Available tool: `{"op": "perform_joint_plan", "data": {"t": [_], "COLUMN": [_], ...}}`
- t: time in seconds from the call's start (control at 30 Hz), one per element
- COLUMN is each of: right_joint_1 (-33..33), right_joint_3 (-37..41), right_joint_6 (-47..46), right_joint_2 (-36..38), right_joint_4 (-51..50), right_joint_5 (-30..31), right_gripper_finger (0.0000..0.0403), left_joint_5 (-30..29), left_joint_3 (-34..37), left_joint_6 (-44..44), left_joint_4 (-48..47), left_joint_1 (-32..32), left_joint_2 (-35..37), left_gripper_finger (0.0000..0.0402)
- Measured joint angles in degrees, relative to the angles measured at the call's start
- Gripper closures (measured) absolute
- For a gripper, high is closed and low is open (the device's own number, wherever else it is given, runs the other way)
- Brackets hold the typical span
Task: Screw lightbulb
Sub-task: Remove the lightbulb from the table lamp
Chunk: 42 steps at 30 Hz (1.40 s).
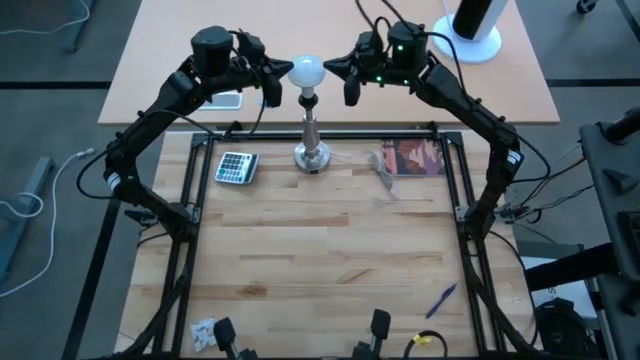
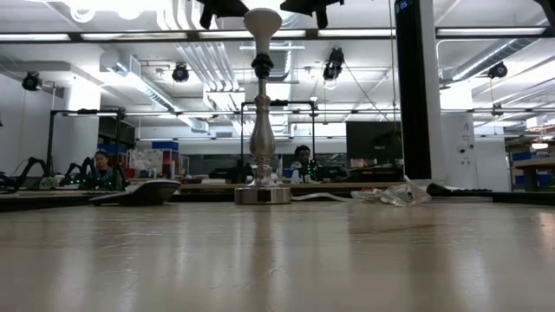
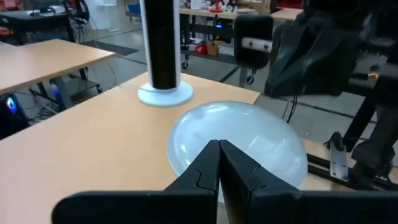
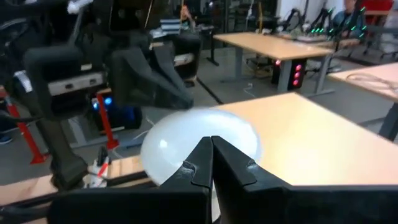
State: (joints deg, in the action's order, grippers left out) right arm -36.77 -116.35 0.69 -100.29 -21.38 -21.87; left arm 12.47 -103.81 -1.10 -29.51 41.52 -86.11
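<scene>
lightbulb (image 1: 306, 70) upright, dome up, atop stand (image 1: 311, 135)

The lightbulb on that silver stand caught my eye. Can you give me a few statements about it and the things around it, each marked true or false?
1. The lightbulb sits on top of the silver stand. True.
2. The left gripper has its jaws wide open. False: they are shut, beside the bulb.
3. The right gripper is on the bulb's other side, jaws shut. True.
4. The calculator lies on the stand's right in the high view. False: it lies on its left.
5. The bulb lies flat on the table. False: it stands raised on the stand.
</scene>
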Motion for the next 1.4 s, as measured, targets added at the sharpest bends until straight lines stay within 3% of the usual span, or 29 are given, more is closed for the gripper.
{"op": "perform_joint_plan", "data": {"t": [0.63, 1.4], "right_joint_1": [-0.31, -2.08], "right_joint_3": [10.48, 11.39], "right_joint_6": [-1.61, 0.38], "right_joint_2": [0.33, -0.26], "right_joint_4": [11.30, 14.89], "right_joint_5": [-0.45, 1.69], "right_gripper_finger": [0.0403, 0.0403], "left_joint_5": [-0.92, 1.01], "left_joint_3": [3.41, 3.78], "left_joint_6": [7.06, 15.24], "left_joint_4": [2.45, 5.34], "left_joint_1": [-1.18, -4.13], "left_joint_2": [-0.08, -0.32], "left_gripper_finger": [0.0401, 0.0401]}}
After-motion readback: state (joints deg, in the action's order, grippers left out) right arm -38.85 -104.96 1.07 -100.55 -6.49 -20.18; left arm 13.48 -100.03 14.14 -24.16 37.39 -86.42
